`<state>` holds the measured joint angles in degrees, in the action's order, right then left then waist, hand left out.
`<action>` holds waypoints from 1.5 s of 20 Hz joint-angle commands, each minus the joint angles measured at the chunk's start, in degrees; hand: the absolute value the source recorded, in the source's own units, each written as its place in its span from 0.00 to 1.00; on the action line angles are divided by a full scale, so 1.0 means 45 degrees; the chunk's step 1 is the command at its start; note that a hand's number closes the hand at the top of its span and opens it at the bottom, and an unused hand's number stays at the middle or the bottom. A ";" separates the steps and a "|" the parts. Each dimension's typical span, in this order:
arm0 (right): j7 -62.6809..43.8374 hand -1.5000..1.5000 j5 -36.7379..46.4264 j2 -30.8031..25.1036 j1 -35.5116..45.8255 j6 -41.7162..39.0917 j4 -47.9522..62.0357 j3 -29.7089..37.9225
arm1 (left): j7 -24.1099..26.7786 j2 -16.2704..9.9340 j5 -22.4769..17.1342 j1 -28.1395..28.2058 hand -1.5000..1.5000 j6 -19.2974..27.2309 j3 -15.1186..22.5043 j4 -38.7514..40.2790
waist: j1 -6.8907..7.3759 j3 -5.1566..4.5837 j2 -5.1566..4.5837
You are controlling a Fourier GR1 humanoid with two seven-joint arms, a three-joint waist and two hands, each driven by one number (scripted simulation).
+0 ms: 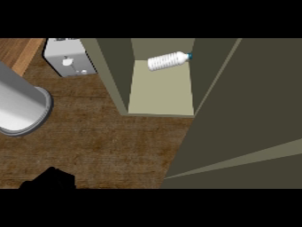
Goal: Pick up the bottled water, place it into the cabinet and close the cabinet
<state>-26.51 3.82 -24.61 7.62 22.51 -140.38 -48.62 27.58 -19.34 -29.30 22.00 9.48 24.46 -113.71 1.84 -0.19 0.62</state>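
Observation:
The bottled water (168, 60), white with a blue cap, lies on its side on the pale shelf deep inside the open cabinet (160, 93). No hand touches it. The cabinet's dark olive door (257, 111) stands swung open and fills the right side of the view. A grey-white cylindrical object with a round rim stands at the left side. A black part of the left hand (48, 179) shows at the lower edge, far from the bottle. My right hand is hidden.
A white boxy appliance (67, 57) stands on the wooden counter (107, 142) just left of the cabinet's side wall (110, 75). The counter's lighter edge (13, 48) runs along the upper left.

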 commanded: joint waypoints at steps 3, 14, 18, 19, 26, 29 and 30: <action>-0.1942 1.00 0.1159 0.3088 0.2840 0.0290 0.0812 -0.0828 | 0.0748 -0.1052 -0.0683 0.2286 1.00 -0.1002 -0.0763 -0.1315 | -0.0012 -0.0008 -0.0042; -0.2830 1.00 -0.0730 0.5432 0.6573 -0.0039 0.4630 0.3653 | 0.2051 -0.2354 -0.2196 0.5506 1.00 -0.3831 -0.3115 -0.2183 | 0.0098 0.0035 -0.0147; -0.1811 1.00 -0.1429 0.5454 0.7768 -0.0470 0.6989 0.4804 | 0.2193 -0.2389 -0.2559 0.5517 1.00 -0.4409 -0.3888 -0.1791 | 0.0071 0.0039 -0.0184; -0.1404 1.00 -0.1598 0.5457 0.7816 -0.0495 0.7372 0.4877 | 0.2053 -0.2132 -0.2558 0.5535 1.00 -0.4156 -0.3806 -0.2004 | -0.0013 0.0042 -0.0174; -0.0138 1.00 -0.2621 0.5465 0.9561 -0.1402 1.0980 0.6367 | 0.2430 -0.2181 -0.2757 0.6303 1.00 -0.5266 -0.4732 -0.1696 | 0.0059 0.0038 -0.0184; 0.0836 1.00 -0.3019 0.5465 0.9236 -0.2710 1.1978 0.7287 | 0.2049 -0.2531 -0.3568 0.5669 1.00 -0.5796 -0.5590 -0.0965 | -0.0114 0.0040 -0.0197; 0.0981 1.00 -0.2947 0.5465 0.9275 -0.2526 1.2386 0.6859 | 0.2141 -0.2334 -0.3164 0.6366 1.00 -0.5850 -0.5402 -0.1557 | -0.0053 0.0043 -0.0170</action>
<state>-27.04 -7.93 -0.19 49.00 13.30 -92.20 -18.94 37.46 -30.02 -43.13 48.78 -15.03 1.86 -120.00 1.53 0.02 -0.10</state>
